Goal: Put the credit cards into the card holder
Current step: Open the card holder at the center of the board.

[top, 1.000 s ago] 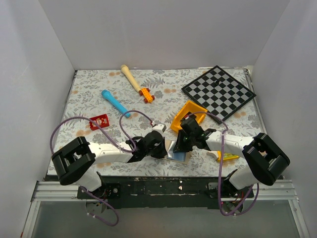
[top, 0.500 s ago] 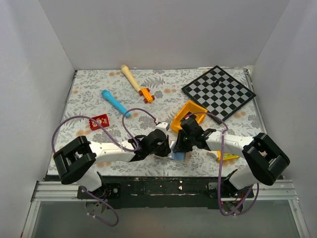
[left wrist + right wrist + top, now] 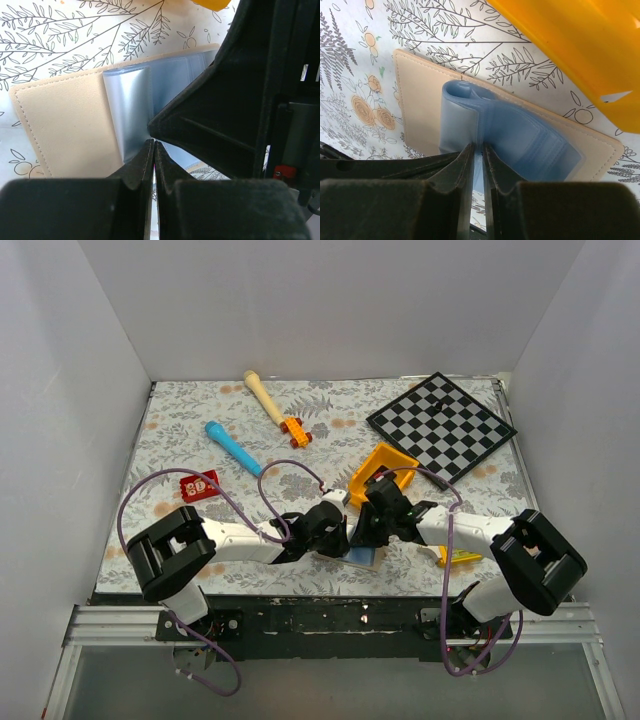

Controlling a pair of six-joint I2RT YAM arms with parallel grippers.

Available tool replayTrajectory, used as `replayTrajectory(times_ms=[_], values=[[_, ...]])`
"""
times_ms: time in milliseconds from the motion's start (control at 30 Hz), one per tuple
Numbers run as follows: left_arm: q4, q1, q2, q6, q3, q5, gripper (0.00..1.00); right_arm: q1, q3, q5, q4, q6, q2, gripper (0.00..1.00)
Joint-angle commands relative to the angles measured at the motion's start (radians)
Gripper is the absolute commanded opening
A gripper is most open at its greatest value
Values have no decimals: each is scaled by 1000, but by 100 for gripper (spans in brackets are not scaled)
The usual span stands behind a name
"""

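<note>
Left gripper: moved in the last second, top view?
Yes. The left gripper has shifted right, closer to the card holder and to the yellow bin, which has not moved.

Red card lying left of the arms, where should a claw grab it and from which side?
Take the red card by its two long edges, coming straight down from above. It lies flat and thin on the cloth, so no part stands up to pinch; the claw likely must straddle its narrow width.
</note>
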Motion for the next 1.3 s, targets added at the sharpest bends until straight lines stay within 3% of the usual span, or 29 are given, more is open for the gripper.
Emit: replayTrajectory(times_ms=[0, 233, 433, 833, 1267], values=[[-25, -3, -5, 2, -7, -9, 0, 10, -40, 66, -108, 6, 6, 20], [-45, -3, -33, 6, -16, -32, 0, 10, -41, 143, -174, 17, -7, 17], [-48, -3, -26, 3, -24, -47, 0, 10, -43, 177, -206, 16, -41, 2], [-73, -3, -60, 8, -45, -88, 0, 10, -52, 189, -216, 25, -47, 1], [-63, -3, -45, 3, -47, -73, 0, 10, -2, 129, -120, -75, -236, 1]])
